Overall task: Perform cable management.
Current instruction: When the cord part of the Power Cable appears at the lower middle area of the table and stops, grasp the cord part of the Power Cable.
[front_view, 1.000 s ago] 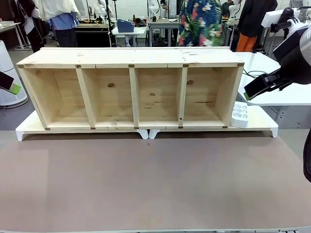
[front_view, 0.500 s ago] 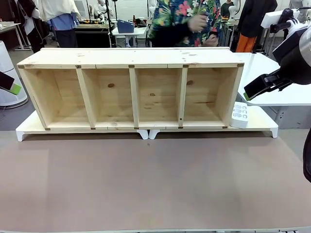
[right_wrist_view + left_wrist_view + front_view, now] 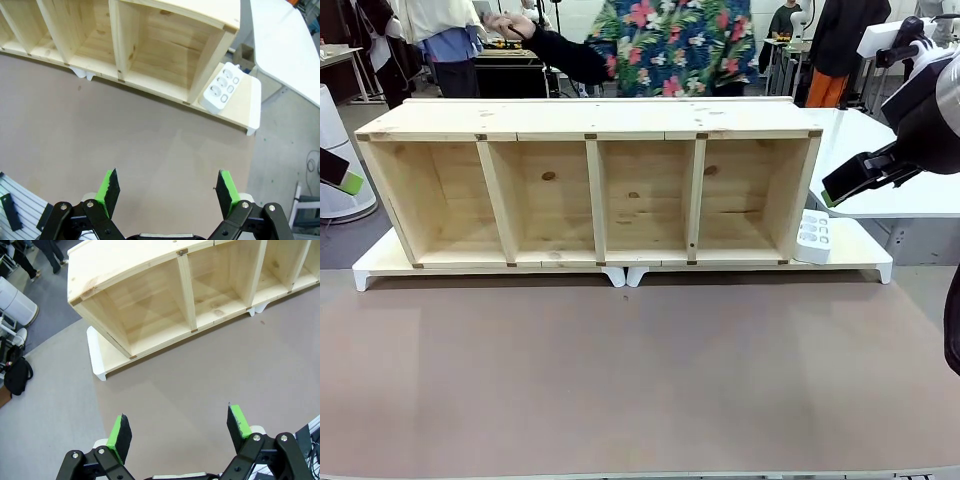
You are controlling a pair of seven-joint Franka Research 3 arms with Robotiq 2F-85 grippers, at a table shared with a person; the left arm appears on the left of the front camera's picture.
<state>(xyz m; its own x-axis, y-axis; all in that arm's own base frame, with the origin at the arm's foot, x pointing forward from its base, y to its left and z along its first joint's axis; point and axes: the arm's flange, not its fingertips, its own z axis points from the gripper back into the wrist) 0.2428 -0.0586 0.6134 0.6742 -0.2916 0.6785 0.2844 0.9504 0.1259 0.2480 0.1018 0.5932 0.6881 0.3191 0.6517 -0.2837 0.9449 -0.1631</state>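
Here, boxy pine shelf (image 3: 590, 118), matte brown tabletop (image 3: 620, 380), white power strip (image 3: 812, 238)

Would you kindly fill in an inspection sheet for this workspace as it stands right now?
Surface: brown tabletop, with a wooden shelf of four compartments on white boards at its far side.
Job's things: white power strip on the boards, beside the shelf's right end.
Clutter: nothing seen.
Grippers: left gripper and right gripper both open, holding nothing, above the tabletop.
Cables: no cord seen on the white side table.
Surroundings: a person in a flowered shirt behind the shelf, one arm stretched toward picture left.
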